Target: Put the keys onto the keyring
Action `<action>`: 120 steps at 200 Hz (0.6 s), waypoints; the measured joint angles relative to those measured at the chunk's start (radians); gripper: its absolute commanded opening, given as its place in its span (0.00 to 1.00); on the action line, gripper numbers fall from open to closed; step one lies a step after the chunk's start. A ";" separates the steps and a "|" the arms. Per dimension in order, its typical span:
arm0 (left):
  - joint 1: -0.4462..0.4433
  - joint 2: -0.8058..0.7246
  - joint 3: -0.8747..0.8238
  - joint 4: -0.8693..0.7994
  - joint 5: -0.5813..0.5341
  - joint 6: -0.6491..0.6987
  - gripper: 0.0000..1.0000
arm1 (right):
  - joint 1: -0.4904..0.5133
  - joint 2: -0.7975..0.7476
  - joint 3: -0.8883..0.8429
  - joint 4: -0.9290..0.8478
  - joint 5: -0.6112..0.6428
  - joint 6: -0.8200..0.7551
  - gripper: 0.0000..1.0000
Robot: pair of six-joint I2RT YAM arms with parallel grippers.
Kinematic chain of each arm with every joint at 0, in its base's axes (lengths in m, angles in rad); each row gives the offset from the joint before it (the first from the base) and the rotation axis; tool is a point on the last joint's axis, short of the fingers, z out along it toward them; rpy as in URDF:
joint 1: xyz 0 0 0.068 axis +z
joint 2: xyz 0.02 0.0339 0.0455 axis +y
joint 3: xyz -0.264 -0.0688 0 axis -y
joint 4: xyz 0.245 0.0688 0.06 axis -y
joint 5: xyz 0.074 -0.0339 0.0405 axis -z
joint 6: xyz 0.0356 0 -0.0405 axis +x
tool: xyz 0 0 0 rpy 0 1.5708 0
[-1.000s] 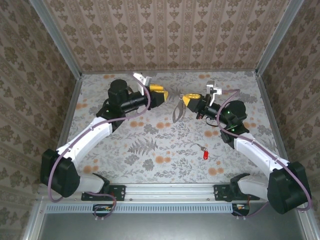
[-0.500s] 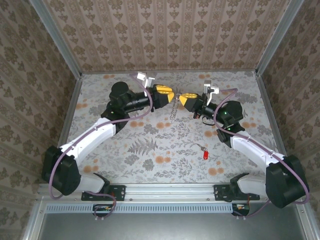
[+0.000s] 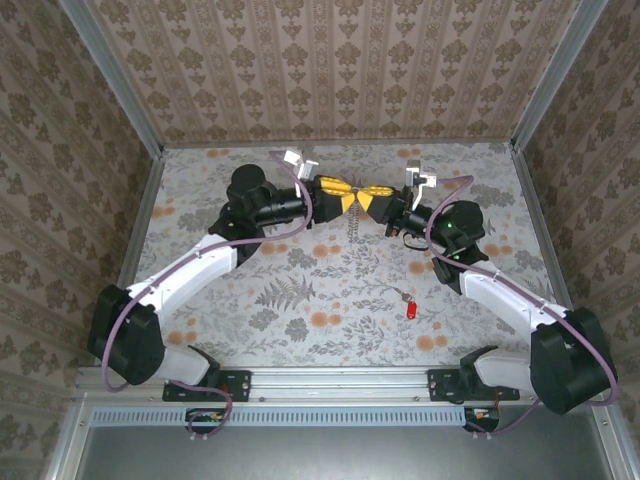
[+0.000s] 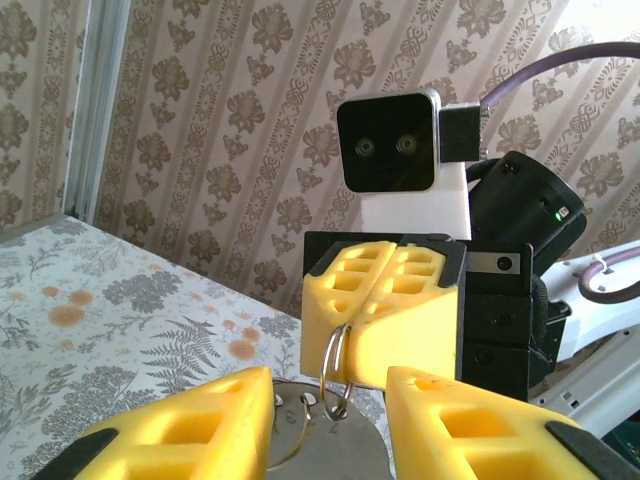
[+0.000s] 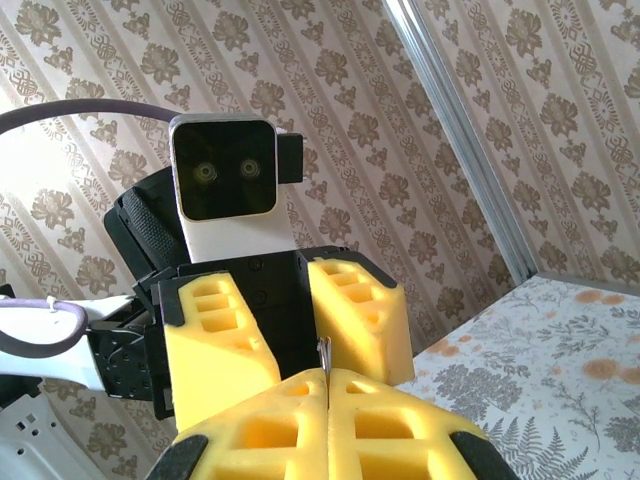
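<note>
1. Yellow right fingers [image 4: 400, 330] are pressed together, clamped on the keyring [image 4: 340, 450], with a thin wire loop running up between them.
2. The left fingers [image 4: 190, 430] stand apart, one on each side of the keyring; whether they touch it is unclear.
3. The keyring hangs above the patterned bench [image 3: 250, 290].
4. The keys [image 3: 406, 303], red end showing, lie flat on the bench, well apart from the keyring and nearer the right arm's base.

Overhead; close wrist views, mutually facing

Bright even light; wrist fg prob. soft.
</note>
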 measured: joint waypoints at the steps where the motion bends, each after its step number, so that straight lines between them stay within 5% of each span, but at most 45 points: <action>1: 0.000 0.000 0.000 0.000 0.001 0.000 0.33 | 0.000 0.000 0.000 0.000 0.000 0.000 0.00; 70: -0.005 0.011 0.013 0.002 0.011 0.000 0.27 | 0.003 0.002 0.000 0.000 0.000 0.000 0.00; 120: -0.006 0.011 0.013 0.016 0.010 0.000 0.06 | 0.003 0.002 0.000 -0.003 0.000 -0.004 0.00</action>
